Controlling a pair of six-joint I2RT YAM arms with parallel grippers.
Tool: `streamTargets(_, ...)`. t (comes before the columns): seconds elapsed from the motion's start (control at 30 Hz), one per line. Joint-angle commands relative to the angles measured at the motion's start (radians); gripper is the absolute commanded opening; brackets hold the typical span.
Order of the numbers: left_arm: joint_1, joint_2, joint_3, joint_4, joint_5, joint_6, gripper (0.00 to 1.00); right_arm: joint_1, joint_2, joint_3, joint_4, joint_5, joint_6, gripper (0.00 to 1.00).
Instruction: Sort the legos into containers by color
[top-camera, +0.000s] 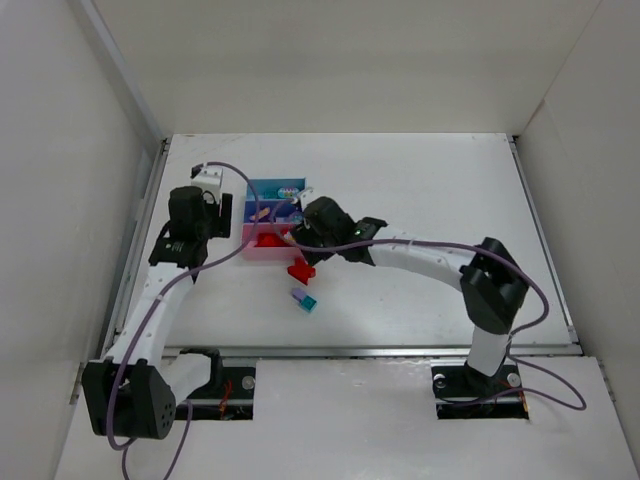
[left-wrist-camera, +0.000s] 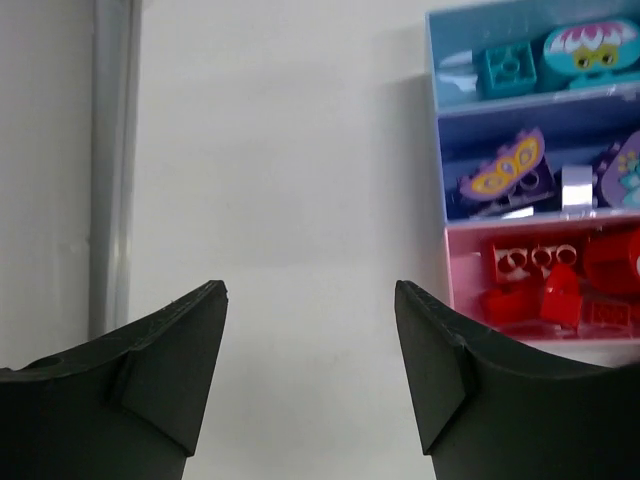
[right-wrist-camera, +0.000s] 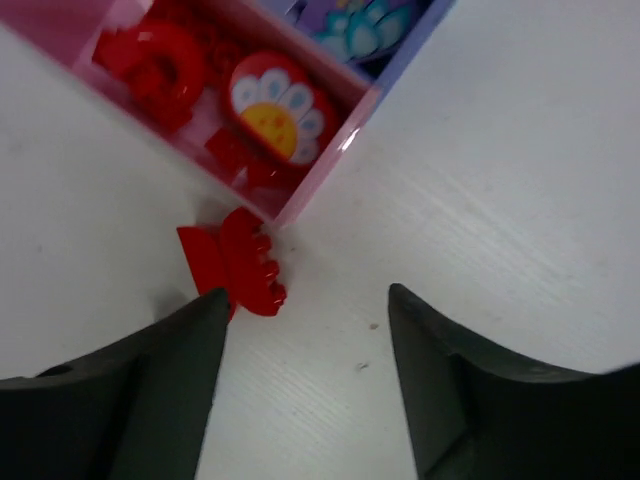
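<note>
The containers (top-camera: 262, 254) are three joined trays: light blue (left-wrist-camera: 455, 60) holding a teal lego (left-wrist-camera: 505, 65), purple-blue (left-wrist-camera: 470, 130), and pink (left-wrist-camera: 465, 260) holding red legos (left-wrist-camera: 560, 295). My left gripper (left-wrist-camera: 310, 290) stands open over bare table just left of the trays, with nothing between its fingers. My right gripper (right-wrist-camera: 305, 295) is open above the table by the pink tray's corner (right-wrist-camera: 320, 180). A loose red lego (right-wrist-camera: 235, 265) lies beside its left finger, outside the tray. A teal and lilac lego (top-camera: 304, 300) lies nearer the arms.
White walls enclose the table on three sides. A metal rail (left-wrist-camera: 110, 170) runs along the left edge near my left gripper. The right arm (top-camera: 430, 262) stretches across the table's middle toward the trays.
</note>
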Motion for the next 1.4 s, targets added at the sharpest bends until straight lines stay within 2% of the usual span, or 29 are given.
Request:
streamTargets(0.0,-0.002,-0.056,-0.082,-0.040,-0.033,-0.123,0.65,0.025,0.040,-0.004,-0.011,-0.082,0.008,0.66)
streamTargets(0.03,-0.002,-0.068,-0.092,-0.050,-0.033,-0.124,0.65,0.025,0.054,-0.013,0.002,-0.082,0.008,0.54)
streamTargets(0.1,-0.002,-0.077,-0.103,-0.050,-0.033,-0.124,0.65,0.025,0.066,-0.022,0.012,-0.082,0.020,0.47)
streamTargets(0.27,-0.002,-0.111,-0.113,-0.040,-0.033,-0.133,0.65,0.025,0.091,-0.022,0.024,-0.095,0.031,0.47)
streamTargets(0.33,-0.002,-0.120,-0.113,-0.040,-0.033,-0.133,0.65,0.035,0.091,-0.045,0.035,-0.117,0.022,0.49)
streamTargets(0.5,-0.002,-0.120,-0.122,-0.030,-0.015,-0.133,0.65,0.080,0.113,-0.059,0.035,-0.104,-0.033,0.61)
streamTargets(0.63,-0.002,-0.129,-0.122,-0.030,-0.015,-0.133,0.65,0.089,0.144,-0.038,0.010,-0.027,-0.009,0.61)
streamTargets(0.83,-0.002,-0.129,-0.122,-0.030,-0.006,-0.133,0.65,0.089,0.190,0.010,-0.008,-0.027,-0.042,0.60)
streamTargets(0.93,-0.002,-0.129,-0.122,-0.030,-0.006,-0.133,0.65,0.089,0.199,0.019,-0.008,-0.088,-0.070,0.70)
streamTargets(0.97,-0.002,-0.129,-0.122,-0.030,-0.006,-0.133,0.65,0.098,0.199,0.019,-0.008,-0.088,-0.082,0.77)
streamTargets(1.1,-0.002,-0.129,-0.122,-0.030,0.003,-0.133,0.65,0.107,0.189,0.019,-0.008,-0.067,-0.083,0.88)
streamTargets(1.3,-0.002,-0.129,-0.122,-0.030,0.013,-0.133,0.65,0.107,0.245,0.088,-0.037,-0.006,-0.113,0.90)
streamTargets(1.37,-0.002,-0.129,-0.122,-0.030,0.013,-0.133,0.65,0.107,0.256,0.108,-0.037,-0.015,-0.122,0.87)
